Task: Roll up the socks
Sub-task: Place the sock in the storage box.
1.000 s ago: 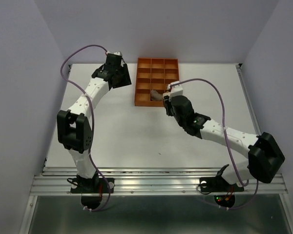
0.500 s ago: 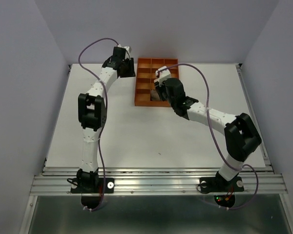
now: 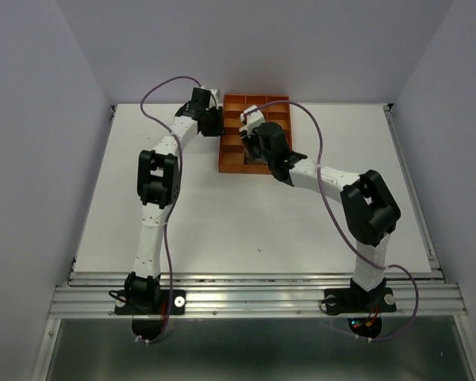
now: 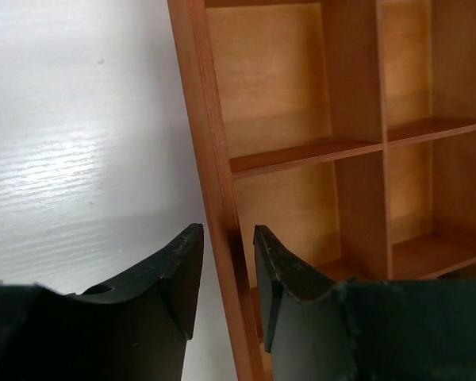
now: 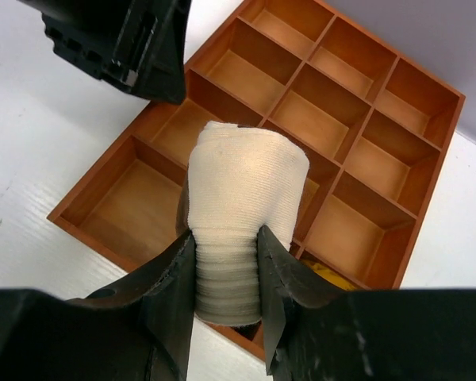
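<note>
**Sock roll could perch on a divider or spring open**

The right gripper (image 5: pixel 226 238) is clamped on the rolled cream sock (image 5: pixel 246 178) and holds it above the left half of the tray (image 5: pixel 127 206). The roll looks bulky against the compartments, so an off-centre drop could leave it perched on a divider. Loose cloth may also unroll on release. The left gripper (image 4: pixel 226 238) straddles the tray's left wall; whether it pinches the wall I cannot tell. If it does not, the tray may slide.

Top camera is looking down over the whole table (image 3: pixel 222 214); both wrist cameras are pointing down close in, all sharing the orange tray (image 3: pixel 279 108).
</note>
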